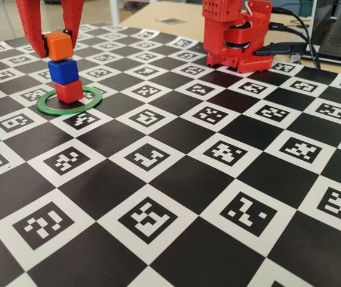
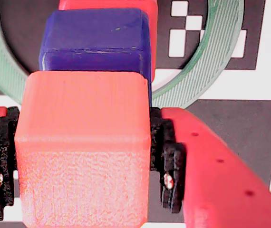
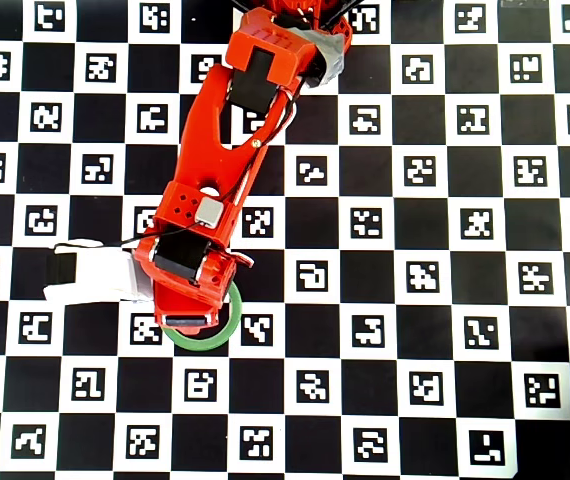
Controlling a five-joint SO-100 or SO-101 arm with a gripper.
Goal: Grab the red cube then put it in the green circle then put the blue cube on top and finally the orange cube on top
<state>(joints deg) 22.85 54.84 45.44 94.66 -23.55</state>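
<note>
No brand or readable writing is seen; the checkerboard mat [image 1: 176,179] carries only black-and-white code markers. In the overhead view the red arm [image 3: 227,160] reaches from the top edge down over the green circle [image 3: 227,328]. The gripper [image 1: 58,42] points straight down and its two fingers are closed on the sides of the orange cube [image 1: 59,45]. This cube is just above the blue cube [image 1: 62,70], which stands on the red cube [image 1: 69,91] inside the circle.
</note>
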